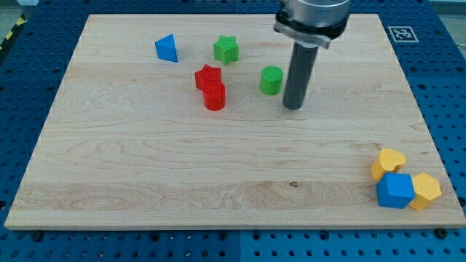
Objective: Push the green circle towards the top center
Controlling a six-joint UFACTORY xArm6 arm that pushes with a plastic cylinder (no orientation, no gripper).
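The green circle [271, 80] stands on the wooden board [182, 160], a little above the board's middle. My tip [293, 106] rests on the board just to the right of the green circle and slightly lower, with a small gap between them. The dark rod rises from the tip toward the view's top.
A green star [226, 49] lies up-left of the circle. A red star [207, 76] touches a red circle [214, 96] to the circle's left. A blue triangle [167, 49] sits at top left. A yellow heart [388, 162], blue block [395, 190] and yellow hexagon [425, 191] cluster at bottom right.
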